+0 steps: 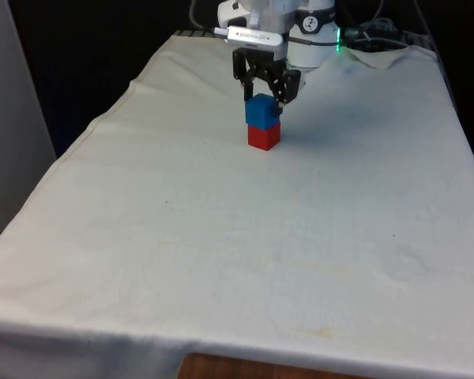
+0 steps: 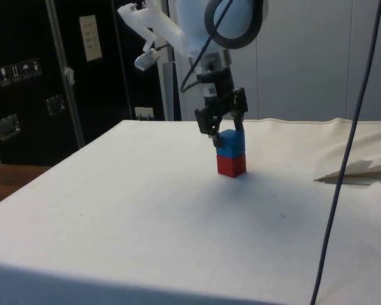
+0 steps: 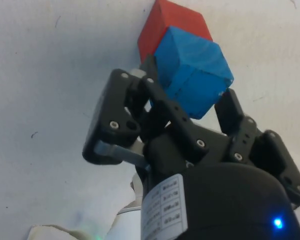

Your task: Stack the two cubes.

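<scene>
The blue cube (image 1: 262, 110) sat right on top of the red cube (image 1: 264, 136), and the red cube stood on the white cloth (image 1: 221, 237) that covered the desk. The two cubes made a small tower near the far end of the desk, close to the robot arm (image 1: 300, 24).

The pincer (image 1: 266, 88) hung over the tower with its two black fingers (image 3: 150, 75) on either side of the blue cube. In the wrist view one finger lay against one side of the blue cube, and the other finger sat by the opposite side. I could not tell for sure if the pincer was squeezing the cube or had let go.

From the side view, the blue cube (image 2: 231, 142) lined up almost evenly with the red cube (image 2: 231, 165) below it, and the pincer (image 2: 223, 130) reached down around its top half. The cloth had a few soft wrinkles. A dark cable (image 2: 343, 165) hung down in the side view. A folded bit of cloth (image 2: 359, 173) lay well apart from the cubes.
</scene>
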Available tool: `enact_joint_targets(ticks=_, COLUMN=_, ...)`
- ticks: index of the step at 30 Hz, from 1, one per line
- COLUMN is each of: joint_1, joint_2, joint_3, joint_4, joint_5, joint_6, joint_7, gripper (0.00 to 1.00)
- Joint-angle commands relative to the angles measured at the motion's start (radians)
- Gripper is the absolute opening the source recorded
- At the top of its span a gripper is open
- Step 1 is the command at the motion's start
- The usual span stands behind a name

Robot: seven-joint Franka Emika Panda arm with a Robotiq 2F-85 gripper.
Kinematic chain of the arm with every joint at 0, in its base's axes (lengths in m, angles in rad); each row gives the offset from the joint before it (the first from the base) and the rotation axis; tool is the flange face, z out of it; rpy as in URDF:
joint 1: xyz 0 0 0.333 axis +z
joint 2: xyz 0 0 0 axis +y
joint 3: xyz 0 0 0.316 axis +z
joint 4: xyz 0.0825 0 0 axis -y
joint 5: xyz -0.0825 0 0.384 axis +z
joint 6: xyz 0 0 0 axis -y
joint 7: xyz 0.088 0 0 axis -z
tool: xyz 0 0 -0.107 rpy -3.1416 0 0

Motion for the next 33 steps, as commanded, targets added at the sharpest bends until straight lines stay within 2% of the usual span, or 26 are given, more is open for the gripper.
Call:
enact_joint_targets(ticks=1, joint_1=0.000, joint_2=-0.001, joint_3=0.000, joint_4=0.000, joint_5=0.000, joint_6=0.000, joint_7=0.001, gripper=0.59)
enact_joint_targets(ticks=5, joint_1=0.001, joint_2=-0.001, joint_3=0.000, joint_4=0.000, joint_5=0.000, joint_6=0.000, joint_7=0.001, gripper=1.00)
enact_joint_targets(ticks=12, joint_1=0.001, joint_2=-0.001, joint_3=0.001, joint_4=0.000, joint_5=0.000, joint_6=0.000, joint_7=0.001, gripper=1.00)
enact_joint_targets(ticks=16, joint_1=0.001, joint_2=-0.035, joint_3=-0.001, joint_4=0.010, joint_5=-0.005, joint_6=-0.040, joint_7=0.000, gripper=1.00)
enact_joint_targets(ticks=17, joint_1=0.000, joint_2=-0.022, joint_3=0.000, joint_4=0.011, joint_5=0.000, joint_6=-0.027, joint_7=-0.002, gripper=1.00)
enact_joint_targets(ticks=22, joint_1=0.001, joint_2=-0.069, joint_3=0.001, joint_4=0.025, joint_5=-0.004, joint_6=-0.085, joint_7=-0.010, gripper=1.00)
enact_joint_targets(ticks=26, joint_1=0.002, joint_2=-0.095, joint_3=0.004, joint_4=0.047, joint_5=0.002, joint_6=-0.127, joint_7=-0.032, gripper=1.00)
enact_joint_targets(ticks=27, joint_1=0.001, joint_2=-0.092, joint_3=0.002, joint_4=0.040, joint_5=0.000, joint_6=-0.114, joint_7=-0.026, gripper=1.00)
enact_joint_targets(ticks=33, joint_1=0.003, joint_2=-0.120, joint_3=0.004, joint_4=0.072, joint_5=0.014, joint_6=-0.170, joint_7=-0.085, gripper=1.00)
